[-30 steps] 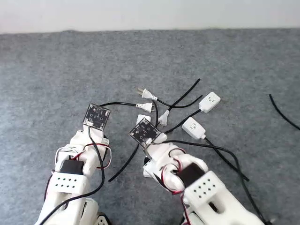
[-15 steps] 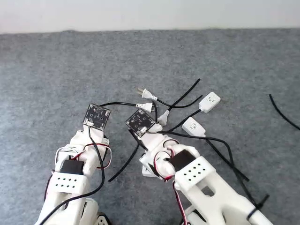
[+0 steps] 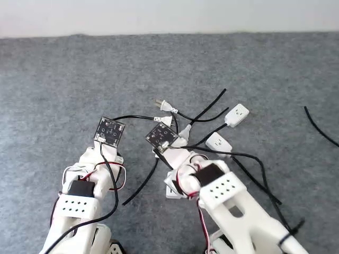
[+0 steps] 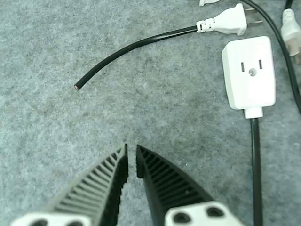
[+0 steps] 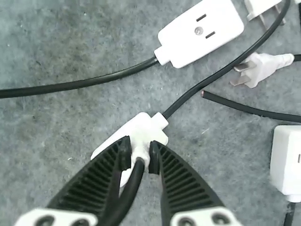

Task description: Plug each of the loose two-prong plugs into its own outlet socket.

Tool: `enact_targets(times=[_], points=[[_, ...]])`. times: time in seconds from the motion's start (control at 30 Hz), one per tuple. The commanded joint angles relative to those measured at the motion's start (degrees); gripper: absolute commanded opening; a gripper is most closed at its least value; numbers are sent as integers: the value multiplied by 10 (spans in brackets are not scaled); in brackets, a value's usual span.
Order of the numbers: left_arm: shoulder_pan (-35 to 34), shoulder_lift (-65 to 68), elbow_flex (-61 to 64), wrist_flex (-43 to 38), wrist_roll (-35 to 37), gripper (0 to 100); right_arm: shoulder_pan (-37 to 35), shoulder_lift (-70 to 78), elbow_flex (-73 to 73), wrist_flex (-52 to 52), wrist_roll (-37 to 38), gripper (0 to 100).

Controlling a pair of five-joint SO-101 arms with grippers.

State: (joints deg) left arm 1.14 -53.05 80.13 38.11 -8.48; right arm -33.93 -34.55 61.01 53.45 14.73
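High view spreads a grey mat (image 3: pixel 63 79) under everything, running back to a pale wall (image 3: pixel 159 16). On it the right arm (image 3: pixel 228 201) has swung slightly forward and sideways since a second ago, while the left arm (image 3: pixel 79 196) has kept still. Right wrist view makes plain what that arm covers from above: the right pincer (image 5: pixel 137 157) is pinching a white plug (image 5: pixel 141 129) by its body, and the plug's black cord (image 5: pixel 183 101) runs back between the fingers. Beyond this pincer a far socket (image 5: pixel 200 30) lies face up, a side socket (image 5: pixel 287 160) sits off to one flank, and a loose plug (image 5: pixel 258 68) rests between them. Left wrist view shows the left pincer (image 4: pixel 131 160) pressed almost together on nothing, low over the mat. Ahead of it and to one side lies a flat socket (image 4: pixel 249 70), with a second plug (image 4: pixel 230 21) just past that and a cut cord end (image 4: pixel 77 87) ahead on the other side.
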Motion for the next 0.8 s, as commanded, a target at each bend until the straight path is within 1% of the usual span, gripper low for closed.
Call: enact_targets(times=[0.0,0.2,0.4,0.47,0.57,0.63,0.7,0.77], points=[[2,-5,-3,-14,3,29,15,81,-10,36,15,9],[2,-5,-3,-14,3,29,14,154,-55,54,15,9],[2,-5,-2,-14,3,29,13,159,-62,55,15,14],[2,-8,-2,-14,3,29,13,143,-66,52,13,68],[2,-10,-2,-14,3,30,15,102,-66,33,9,224],[2,-10,-3,-14,3,30,10,71,-66,31,-1,295],[2,-10,-3,-14,3,30,-4,51,-63,31,-31,320],[2,-10,-3,-14,3,30,-22,44,-52,24,-53,321]])
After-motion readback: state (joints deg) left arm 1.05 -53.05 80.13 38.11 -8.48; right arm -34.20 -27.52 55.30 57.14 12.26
